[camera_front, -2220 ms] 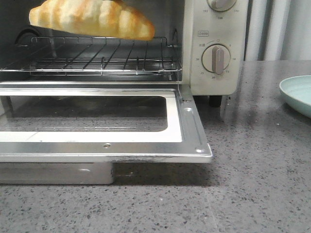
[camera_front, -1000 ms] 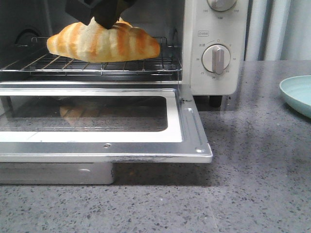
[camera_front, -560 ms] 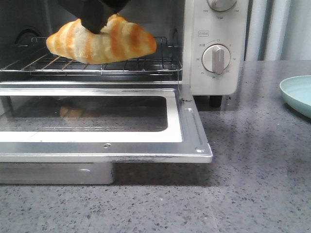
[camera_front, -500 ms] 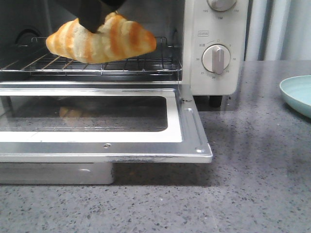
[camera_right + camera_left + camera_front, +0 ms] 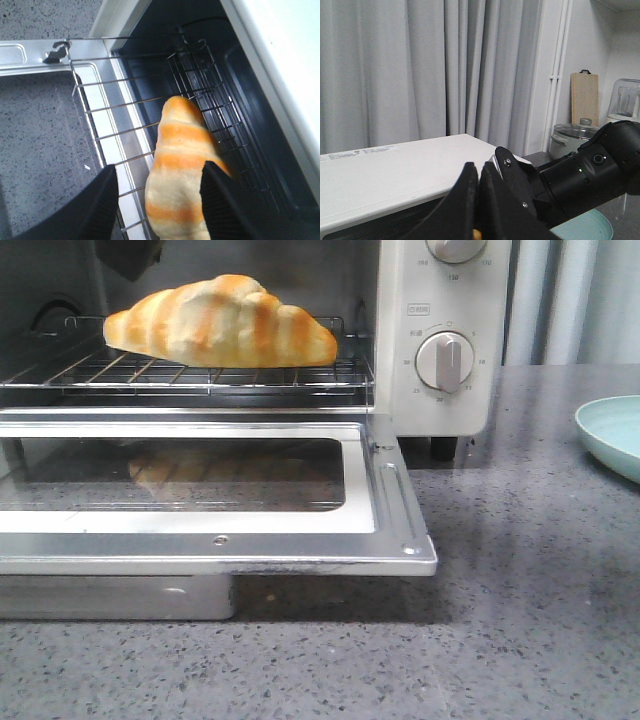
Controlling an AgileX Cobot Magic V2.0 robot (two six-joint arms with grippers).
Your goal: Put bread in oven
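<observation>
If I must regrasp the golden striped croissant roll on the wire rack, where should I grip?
Grip the golden striped croissant roll across its thick middle, coming from above through the open door side. Its ends taper, and it lies lengthwise on the wire rack, so the right gripper should straddle its width.

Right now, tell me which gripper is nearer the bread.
Right. The right gripper hangs open just above the bread on the oven rack, fingers straddling it. The left gripper is shut, up above the oven's top.

Shiny metal wire rack (image 5: 200,375), speckled countertop (image 5: 520,570)
</observation>
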